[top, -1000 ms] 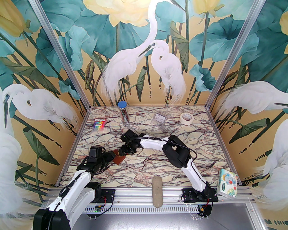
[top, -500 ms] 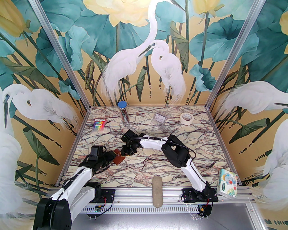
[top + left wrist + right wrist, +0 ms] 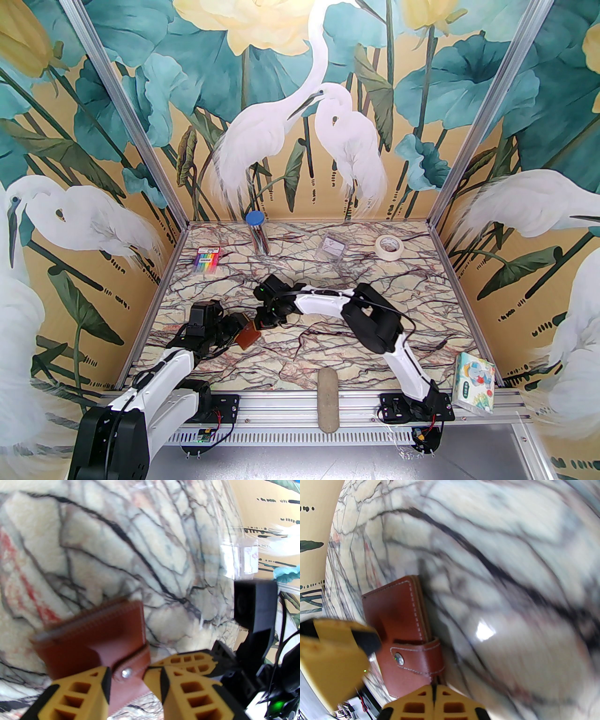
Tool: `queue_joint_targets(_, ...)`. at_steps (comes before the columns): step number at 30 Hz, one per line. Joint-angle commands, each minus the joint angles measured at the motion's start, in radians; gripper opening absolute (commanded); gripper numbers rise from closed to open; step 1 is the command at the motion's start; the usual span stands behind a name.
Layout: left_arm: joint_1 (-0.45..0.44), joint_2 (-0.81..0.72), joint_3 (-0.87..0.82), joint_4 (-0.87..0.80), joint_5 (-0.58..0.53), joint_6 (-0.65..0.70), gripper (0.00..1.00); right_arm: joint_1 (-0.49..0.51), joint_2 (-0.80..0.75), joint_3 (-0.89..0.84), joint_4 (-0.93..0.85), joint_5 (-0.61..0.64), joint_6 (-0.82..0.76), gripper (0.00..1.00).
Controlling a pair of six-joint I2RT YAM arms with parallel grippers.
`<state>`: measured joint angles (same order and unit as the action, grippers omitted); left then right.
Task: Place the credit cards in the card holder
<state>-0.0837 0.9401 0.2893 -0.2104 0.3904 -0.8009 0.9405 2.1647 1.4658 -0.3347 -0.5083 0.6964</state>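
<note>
The left pincer (image 3: 127,671) is open over the holder (image 3: 93,630) at its tab (image 3: 134,661) end, one pad (image 3: 106,681) on each side of the tab. The right pincer (image 3: 434,688) is closed and empty, tips just beside the holder's tab edge. The tab is snapped shut.
</note>
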Motion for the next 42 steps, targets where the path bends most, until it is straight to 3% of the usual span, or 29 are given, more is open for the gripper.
queue_joint_targets(1, -0.001, -0.021, 0.028, -0.003, 0.040, 0.027, 0.44, -0.047, -0.103, -0.132, 0.058, 0.058, 0.030, 0.00)
queue_joint_targets(9, -0.047, 0.062, 0.067, 0.082, 0.162, 0.071, 0.46, -0.194, -0.392, -0.531, 0.178, 0.111, 0.074, 0.00)
queue_joint_targets(18, -0.285, 0.330, 0.207, 0.215, 0.203, 0.096, 0.44, -0.350, -0.607, -0.728, 0.121, 0.148, 0.043, 0.00)
queue_joint_targets(25, -0.406, 0.524, 0.285, 0.358, 0.228, 0.033, 0.40, -0.353, -0.623, -0.765, 0.146, 0.159, 0.083, 0.01)
queue_joint_targets(28, -0.454, 0.592, 0.324, 0.390, 0.220, 0.019, 0.37, -0.353, -0.640, -0.759, 0.105, 0.191, 0.070, 0.30)
queue_joint_targets(31, -0.485, 0.661, 0.360, 0.399, 0.214, 0.019, 0.33, -0.352, -0.675, -0.745, 0.043, 0.235, 0.049, 0.45)
queue_joint_targets(37, -0.510, 0.727, 0.392, 0.390, 0.174, 0.006, 0.27, -0.336, -0.733, -0.655, -0.126, 0.312, 0.000, 0.45)
queue_joint_targets(42, -0.520, 0.735, 0.383, 0.372, 0.131, -0.018, 0.22, -0.263, -0.646, -0.477, -0.300, 0.438, -0.035, 0.39)
